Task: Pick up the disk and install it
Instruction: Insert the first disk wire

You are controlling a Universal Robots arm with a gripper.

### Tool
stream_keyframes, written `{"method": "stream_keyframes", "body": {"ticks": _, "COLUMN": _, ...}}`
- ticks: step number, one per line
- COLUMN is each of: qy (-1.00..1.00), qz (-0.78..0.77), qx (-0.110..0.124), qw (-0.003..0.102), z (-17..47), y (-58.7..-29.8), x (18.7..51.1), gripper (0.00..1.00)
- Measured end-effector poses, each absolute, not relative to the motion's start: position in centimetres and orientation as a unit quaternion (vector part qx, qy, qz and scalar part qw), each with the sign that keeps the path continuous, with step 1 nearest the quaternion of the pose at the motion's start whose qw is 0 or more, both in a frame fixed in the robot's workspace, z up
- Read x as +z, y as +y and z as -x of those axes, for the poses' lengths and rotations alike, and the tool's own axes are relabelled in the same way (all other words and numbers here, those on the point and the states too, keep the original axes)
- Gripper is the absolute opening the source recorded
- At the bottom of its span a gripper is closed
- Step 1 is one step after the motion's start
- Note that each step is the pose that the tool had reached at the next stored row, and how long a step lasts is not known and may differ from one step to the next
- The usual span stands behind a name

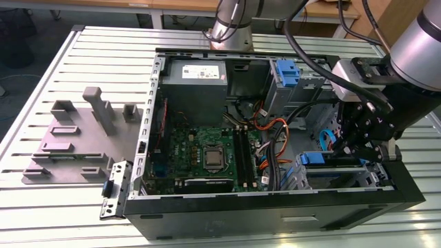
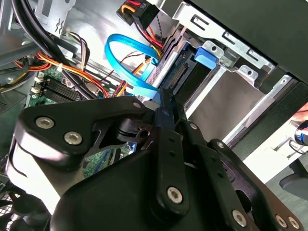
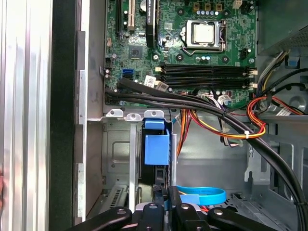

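Note:
The disk (image 1: 313, 158) sits edge-on in the drive bay at the near corner of the open computer case (image 1: 276, 206), on the exterior view's right. Its blue carrier tab (image 3: 157, 144) shows in both wrist views, and its connector end (image 2: 180, 74) faces into the case. My gripper (image 1: 342, 151) hangs just above that bay. Its black fingers (image 2: 166, 108) are pressed together with nothing between them, right by the disk's connector end. Whether the tips touch the disk I cannot tell.
A blue flat cable (image 2: 130, 62) loops beside the fingertips, and thick black and orange cables (image 3: 226, 120) cross next to the bay. The motherboard (image 1: 206, 152), a grey power-supply box (image 1: 196, 75) and another blue carrier (image 1: 288, 72) lie inside the case. A grey fixture (image 1: 76, 139) stands on the table.

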State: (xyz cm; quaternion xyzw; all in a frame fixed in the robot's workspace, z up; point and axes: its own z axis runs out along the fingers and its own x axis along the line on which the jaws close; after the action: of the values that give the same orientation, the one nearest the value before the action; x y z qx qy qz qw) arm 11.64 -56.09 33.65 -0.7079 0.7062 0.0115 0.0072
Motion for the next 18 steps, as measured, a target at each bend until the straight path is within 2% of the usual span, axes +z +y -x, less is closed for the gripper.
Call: {"method": "stream_keyframes", "body": {"ticks": 18, "qy": 0.706, "qz": 0.708, "qx": 0.011, "qw": 0.007, "z": -11.64, "y": -56.11, "x": 33.34, "gripper": 0.16}}
